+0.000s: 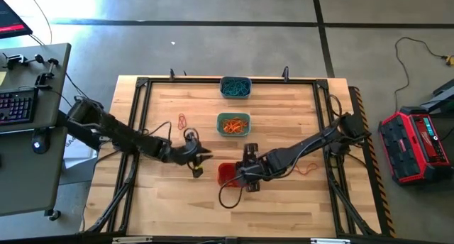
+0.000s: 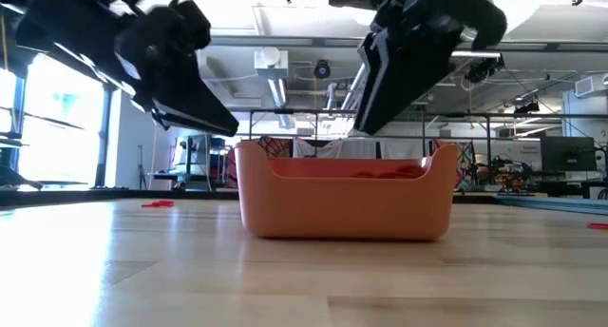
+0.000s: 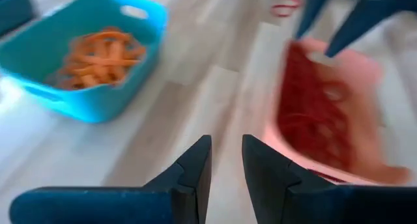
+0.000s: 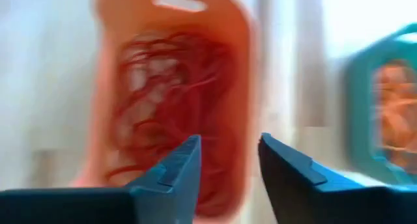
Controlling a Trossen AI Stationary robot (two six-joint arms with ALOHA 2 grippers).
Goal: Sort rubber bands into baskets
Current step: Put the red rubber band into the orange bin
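Three baskets stand in a row down the table's middle. The grey-blue one [image 1: 235, 86] at the far edge holds teal rubber bands, the teal-green one [image 1: 233, 123] holds orange bands [image 3: 98, 55], and the orange one [image 1: 228, 174] [image 2: 347, 199] nearest holds red bands [image 4: 169, 94]. My right gripper [image 4: 228, 159] hovers open above the orange basket's right part, with nothing between its fingers. My left gripper [image 3: 227, 159] hangs above the bare wood left of the orange basket. Its fingers stand a little apart and no band shows between them.
A loose red band [image 1: 183, 120] lies on the wood left of the teal-green basket, and another loose band [image 1: 306, 169] lies right of the orange basket. A black frame [image 1: 142, 84] runs round the tabletop. Bare wood lies along the near edge.
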